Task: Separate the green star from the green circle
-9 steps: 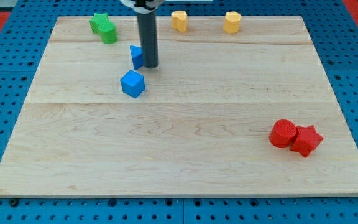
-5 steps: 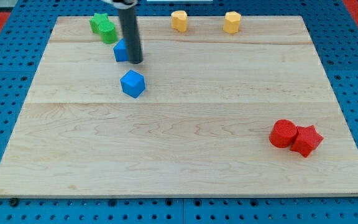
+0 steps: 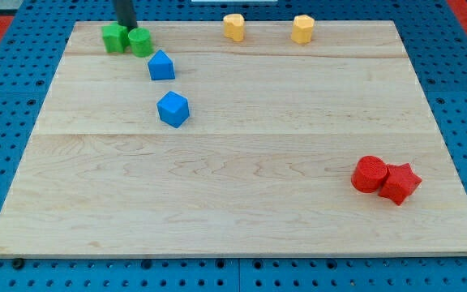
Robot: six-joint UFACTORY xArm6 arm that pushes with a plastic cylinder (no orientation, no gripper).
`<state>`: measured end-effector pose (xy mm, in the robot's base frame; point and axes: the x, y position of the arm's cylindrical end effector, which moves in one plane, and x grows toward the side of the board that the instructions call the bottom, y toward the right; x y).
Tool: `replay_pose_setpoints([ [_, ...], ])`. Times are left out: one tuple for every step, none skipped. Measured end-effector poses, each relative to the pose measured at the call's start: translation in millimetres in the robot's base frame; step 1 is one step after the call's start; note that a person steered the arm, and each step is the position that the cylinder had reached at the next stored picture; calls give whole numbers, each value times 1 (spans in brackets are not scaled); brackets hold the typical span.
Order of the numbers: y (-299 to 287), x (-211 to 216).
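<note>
The green star [image 3: 113,37] and the green circle [image 3: 141,41] lie side by side at the board's top left, the star on the left. They touch or stand a hair apart; I cannot tell which. My tip [image 3: 126,26] is at the view's top edge, just above the narrow seam between them. Only the lowest part of the rod shows.
A blue block [image 3: 161,66] lies just below and right of the green circle, and a blue cube [image 3: 173,109] lies further down. Two yellow blocks [image 3: 233,27] [image 3: 302,28] sit along the top edge. A red circle [image 3: 369,173] and a red star [image 3: 400,183] touch at the lower right.
My tip has moved up and left, from beside the upper blue block to above the green pair. The green star has slid left and now lies level with the circle.
</note>
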<state>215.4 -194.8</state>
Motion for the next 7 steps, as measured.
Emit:
replay_pose_setpoints([
  [-17,6],
  [-37,-2],
  [-46,-3],
  [-46,14],
  [-30,48],
  [-19,83],
  [-18,43],
])
